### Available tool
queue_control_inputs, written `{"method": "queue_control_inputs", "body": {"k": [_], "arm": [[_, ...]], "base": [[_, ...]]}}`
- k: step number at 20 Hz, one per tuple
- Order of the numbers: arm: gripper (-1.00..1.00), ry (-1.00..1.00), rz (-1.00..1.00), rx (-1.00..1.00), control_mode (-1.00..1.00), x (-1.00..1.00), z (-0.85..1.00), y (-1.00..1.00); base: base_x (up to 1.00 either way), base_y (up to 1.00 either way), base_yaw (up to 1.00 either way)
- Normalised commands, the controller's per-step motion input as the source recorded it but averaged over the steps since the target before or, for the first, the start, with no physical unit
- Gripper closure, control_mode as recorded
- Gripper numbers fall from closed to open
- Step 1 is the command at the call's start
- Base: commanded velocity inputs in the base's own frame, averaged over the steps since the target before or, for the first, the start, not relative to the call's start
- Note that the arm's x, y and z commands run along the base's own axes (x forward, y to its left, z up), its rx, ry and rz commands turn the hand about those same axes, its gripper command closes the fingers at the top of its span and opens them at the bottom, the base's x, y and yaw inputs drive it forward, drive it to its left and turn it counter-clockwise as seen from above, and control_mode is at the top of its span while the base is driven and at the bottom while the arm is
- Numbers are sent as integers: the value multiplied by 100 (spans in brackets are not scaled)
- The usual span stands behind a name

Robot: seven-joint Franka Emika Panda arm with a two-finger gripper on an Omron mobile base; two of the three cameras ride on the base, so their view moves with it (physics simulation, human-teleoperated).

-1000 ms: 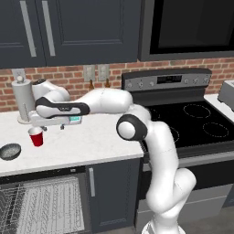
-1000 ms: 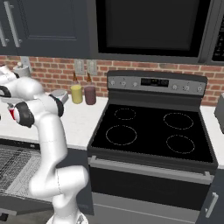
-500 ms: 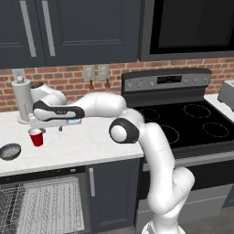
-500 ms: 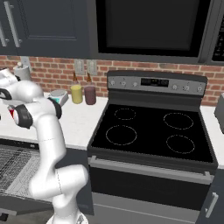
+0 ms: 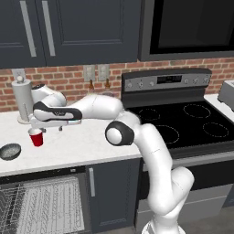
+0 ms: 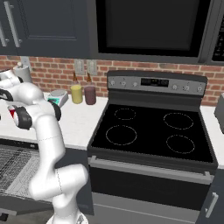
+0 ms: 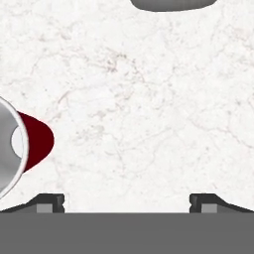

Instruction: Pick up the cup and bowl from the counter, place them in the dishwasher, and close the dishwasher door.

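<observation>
The gripper (image 5: 45, 129) hangs over the counter (image 5: 77, 146) with its jaws spread wide and nothing between them; in the hand view its two dark fingertips (image 7: 49, 202) stand far apart over bare white marbled stone. The cup (image 5: 36, 137), red with a white inside, stands upright on the counter just below and slightly left of the gripper, not touched by it; in the hand view the cup (image 7: 25, 144) sits at the left edge, outside the span of the fingers. Behind the hand, against the brick wall, stands a paper towel roll (image 5: 22, 100). The bowl (image 5: 10, 151), dark grey and speckled, rests on the counter further left and nearer the front edge, apart from the cup. Under the counter the dishwasher (image 5: 43, 205) is open, its light grey wire rack (image 5: 50, 208) pulled out below the front edge. In the right base view a white-and-teal kitchen scale (image 6: 58, 98), a yellow bottle (image 6: 76, 93) and a maroon bottle (image 6: 90, 94) stand in a row at the back of the counter, well right of the cup. Further right lies the black stovetop (image 6: 151, 131).
</observation>
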Motion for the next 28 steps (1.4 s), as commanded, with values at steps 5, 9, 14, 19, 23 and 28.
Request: {"method": "queue_control_inputs", "body": {"k": [5, 9, 14, 19, 23, 28], "arm": [[-100, 0, 0, 0, -100, 15, 0, 8], [-100, 0, 0, 0, -100, 11, 0, 13], [-100, 0, 0, 0, -100, 5, 0, 17], [-100, 0, 0, 4, -100, 19, 0, 20], [-100, 2, 0, 10, -100, 47, 0, 35], [-100, 4, 0, 5, -100, 49, 0, 43]], "base": [[0, 0, 0], [0, 0, 0], [0, 0, 0], [0, 0, 0], [0, 0, 0], [0, 0, 0]]}}
